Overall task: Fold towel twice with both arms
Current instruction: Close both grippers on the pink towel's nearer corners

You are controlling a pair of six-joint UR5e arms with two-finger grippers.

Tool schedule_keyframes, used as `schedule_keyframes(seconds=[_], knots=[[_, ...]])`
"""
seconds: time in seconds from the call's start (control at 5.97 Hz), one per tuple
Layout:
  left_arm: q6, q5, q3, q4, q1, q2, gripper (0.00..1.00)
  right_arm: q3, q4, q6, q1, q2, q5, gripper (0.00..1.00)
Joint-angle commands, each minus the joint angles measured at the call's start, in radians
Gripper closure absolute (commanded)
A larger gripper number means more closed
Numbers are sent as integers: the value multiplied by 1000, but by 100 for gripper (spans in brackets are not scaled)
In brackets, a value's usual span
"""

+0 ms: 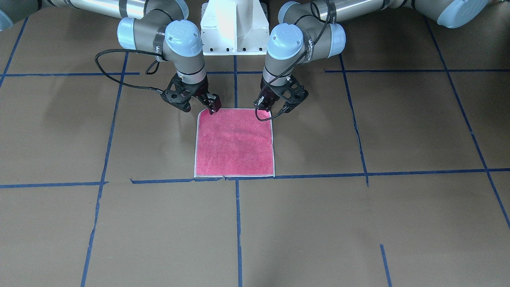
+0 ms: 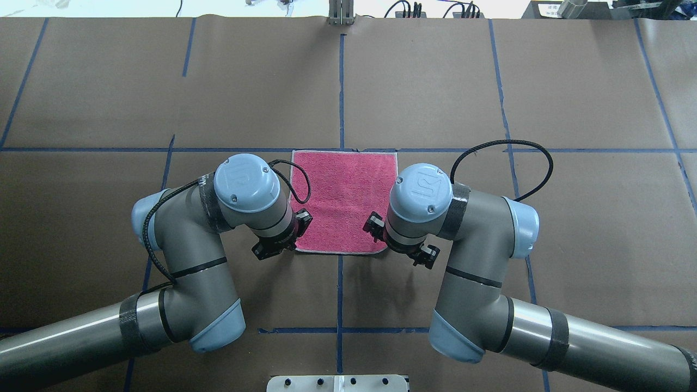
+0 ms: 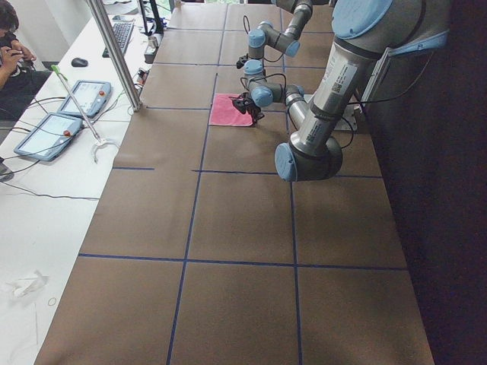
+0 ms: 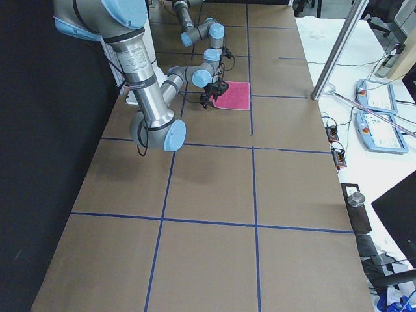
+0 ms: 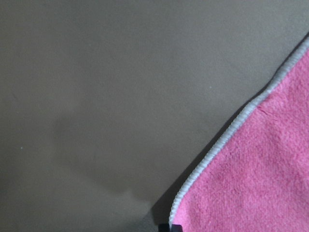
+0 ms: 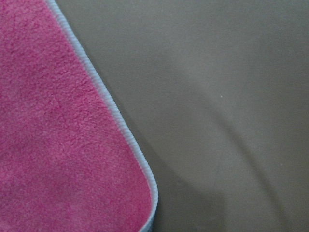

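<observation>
The towel (image 1: 234, 143) lies mostly flat, pink face up, on the brown table (image 1: 358, 223) in the front-facing view. Its far edge runs along a blue tape line (image 1: 318, 175). The right gripper (image 1: 199, 108) is at one robot-side corner and the left gripper (image 1: 274, 107) at the other. The right one looks spread wide and appears to hold nothing, while the left one is shut on the cloth's edge. The overhead view agrees: the right gripper's black fingers stand apart at a near corner and the left gripper's are shut at the other, partly hidden under the wrists. The two side views show only a small pink patch beneath the arms, too small to judge the jaws. In the left wrist view the whitish border (image 5: 227, 135) runs diagonally, raised off the table toward the fingertips that pinch it. The right wrist view shows a rounded corner (image 6: 150, 193), still flat. The step in hand seems to be taking both near corners for the first fold. To do it well, the right gripper should also close on the stitched edge alone. Both should then rise together and evenly, keep the cloth lightly taut between them, and lay the near edge squarely on the far one.
</observation>
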Motion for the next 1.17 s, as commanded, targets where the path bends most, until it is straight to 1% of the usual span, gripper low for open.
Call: schedule_keyframes(seconds=[0.0,0.17,0.5,0.67,0.84,1.01], knots=[[0,-1,0,0,-1,0,100,6,0,-1,1,0,0,21],[2,1,0,0,-1,0,100,4,0,-1,3,3,0,25],[2,1,0,0,-1,1,100,4,2,-1,11,3,0,44],[0,1,0,0,-1,0,100,3,2,-1,12,3,0,61],[2,1,0,0,-1,0,100,3,2,-1,12,3,0,76],[2,1,0,0,-3,0,100,3,2,-4,12,3,0,87]])
